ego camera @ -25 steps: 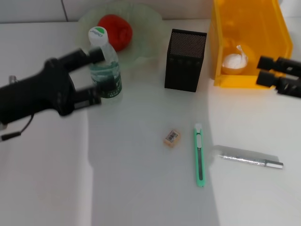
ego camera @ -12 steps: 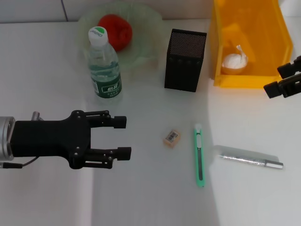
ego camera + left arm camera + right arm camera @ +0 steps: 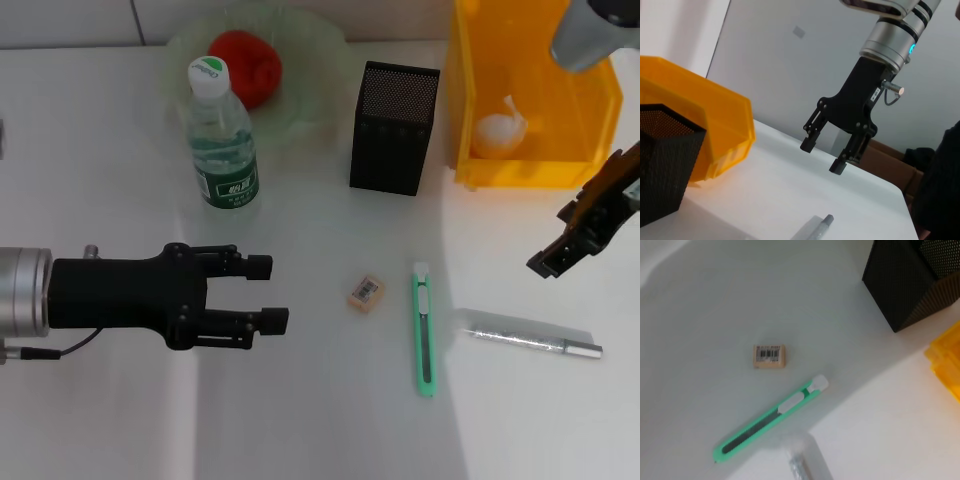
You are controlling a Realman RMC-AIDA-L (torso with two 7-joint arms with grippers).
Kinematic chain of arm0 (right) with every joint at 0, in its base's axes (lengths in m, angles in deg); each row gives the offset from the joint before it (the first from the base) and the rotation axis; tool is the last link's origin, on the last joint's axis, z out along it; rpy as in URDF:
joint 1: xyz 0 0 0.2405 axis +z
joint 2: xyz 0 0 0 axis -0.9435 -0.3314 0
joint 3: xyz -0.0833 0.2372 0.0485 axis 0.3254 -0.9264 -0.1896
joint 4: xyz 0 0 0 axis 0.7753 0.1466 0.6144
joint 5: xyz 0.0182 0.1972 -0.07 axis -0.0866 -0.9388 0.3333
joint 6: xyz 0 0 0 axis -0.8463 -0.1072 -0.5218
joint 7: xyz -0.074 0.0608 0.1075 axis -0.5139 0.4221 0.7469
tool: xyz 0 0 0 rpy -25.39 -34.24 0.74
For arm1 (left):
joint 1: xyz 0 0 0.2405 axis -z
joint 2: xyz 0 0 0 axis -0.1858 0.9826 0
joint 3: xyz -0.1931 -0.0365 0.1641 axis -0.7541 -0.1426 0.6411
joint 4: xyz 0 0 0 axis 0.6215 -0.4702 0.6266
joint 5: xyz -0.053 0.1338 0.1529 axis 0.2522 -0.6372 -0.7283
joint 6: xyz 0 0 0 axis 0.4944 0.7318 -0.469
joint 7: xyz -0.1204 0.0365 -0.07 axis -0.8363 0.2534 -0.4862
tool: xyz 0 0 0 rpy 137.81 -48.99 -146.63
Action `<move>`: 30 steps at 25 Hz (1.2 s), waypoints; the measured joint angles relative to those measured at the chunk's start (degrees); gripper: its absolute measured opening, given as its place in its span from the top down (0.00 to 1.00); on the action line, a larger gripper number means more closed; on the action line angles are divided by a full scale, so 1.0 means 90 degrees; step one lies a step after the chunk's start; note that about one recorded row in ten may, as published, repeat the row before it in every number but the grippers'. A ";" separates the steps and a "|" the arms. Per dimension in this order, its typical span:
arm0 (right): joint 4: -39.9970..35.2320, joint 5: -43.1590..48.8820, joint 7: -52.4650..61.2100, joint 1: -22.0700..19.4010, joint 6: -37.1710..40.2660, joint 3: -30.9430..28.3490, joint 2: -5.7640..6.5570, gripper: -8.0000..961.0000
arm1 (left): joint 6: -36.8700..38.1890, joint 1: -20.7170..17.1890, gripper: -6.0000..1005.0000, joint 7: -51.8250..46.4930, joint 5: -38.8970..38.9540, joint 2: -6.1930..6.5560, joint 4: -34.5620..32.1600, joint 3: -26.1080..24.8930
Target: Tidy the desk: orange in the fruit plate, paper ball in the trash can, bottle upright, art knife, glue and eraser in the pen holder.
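The white desk (image 3: 300, 420) has its widest bare stretch along the near edge and on the robot's left. The left gripper (image 3: 262, 293) hovers there, fingers apart with nothing between them, well apart from the eraser (image 3: 365, 291) further to the right. The right gripper (image 3: 822, 156) hangs over the desk's right side, above and just beyond the glue (image 3: 530, 335); the left wrist view shows its fingers apart and empty.

One of each thing is in view. The bottle (image 3: 222, 140) stands upright, green cap on top, just in front of the fruit plate (image 3: 310, 80), which sits at the far edge and holds the single orange (image 3: 245, 65). One black mesh pen holder (image 3: 394, 128) stands between plate and trash can. The yellow trash can (image 3: 530, 90) is at the far right corner with one paper ball (image 3: 498, 128) inside it.

Three small things lie flat on the desk in the middle, near one another but not touching: the eraser, then the green art knife (image 3: 424, 328) lying lengthwise toward the robot just beside it, then the glue stick lying crosswise to the right of the knife. The pen holder stands beyond all three, with bare desk between
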 joint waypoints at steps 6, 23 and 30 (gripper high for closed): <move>0.1331 -0.0258 0.0447 0.0381 -0.1200 0.0097 -0.0020 0.24 | -0.0333 0.0009 0.22 -0.0062 -0.0008 -0.0076 0.0012 0.0000; 0.2489 -0.0780 0.1772 0.0674 -0.2716 0.2060 -0.0053 0.27 | -0.0873 0.0019 0.22 -0.0128 -0.0019 -0.0218 0.0053 0.0000; 0.2811 -0.0990 0.2204 0.0725 -0.3431 0.2728 -0.0067 0.28 | -0.1093 0.0019 0.22 -0.0119 -0.0019 -0.0254 0.0063 0.0000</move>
